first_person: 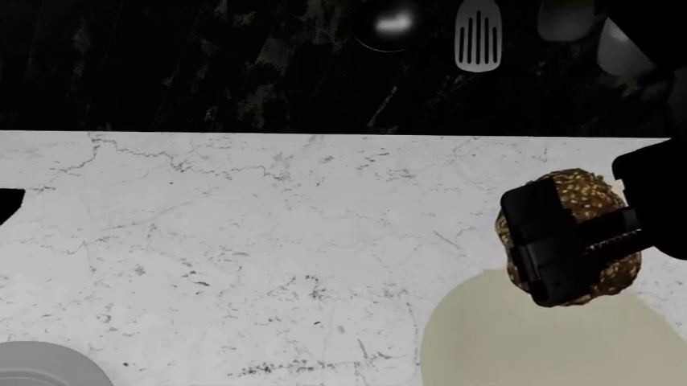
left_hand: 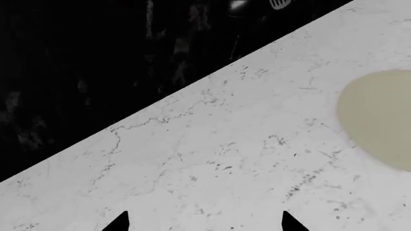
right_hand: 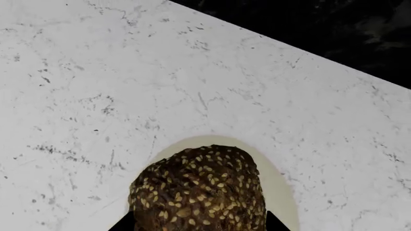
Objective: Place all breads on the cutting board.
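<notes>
Bread, the dark seeded roll [first_person: 572, 238], sits pinched in the right gripper [first_person: 567, 245], whose black fingers [first_person: 542, 241] wrap across its front in the head view. The roll shows above the far edge of the cream board [first_person: 536, 342], which lies on the white marble surface [first_person: 247, 241] at the lower right of that view. In the right wrist view the same roll [right_hand: 199, 192] fills the lower middle, lumpy and dotted with pale seeds, with the two dark fingertips [right_hand: 125, 222] just showing at either side of it and the board [right_hand: 282, 192] as a pale rim behind it. Whether the roll touches the board or hangs above it cannot be told. The left gripper [left_hand: 205, 224] is spread: in the left wrist view its two black tips [left_hand: 119, 222] stand well apart with only bare marble [left_hand: 212, 159] between them, and part of the cream board [left_hand: 378, 115] shows off to one side. In the head view a sliver of the left arm [first_person: 9, 203] shows at the left edge. A grey plate [first_person: 43, 366] peeks in at the lower left corner. Behind the surface runs a dark wall [first_person: 161, 64] with a ladle [first_person: 388, 24] and a slotted spatula [first_person: 478, 36] hanging on it. The striped roll does not show in any view.
</notes>
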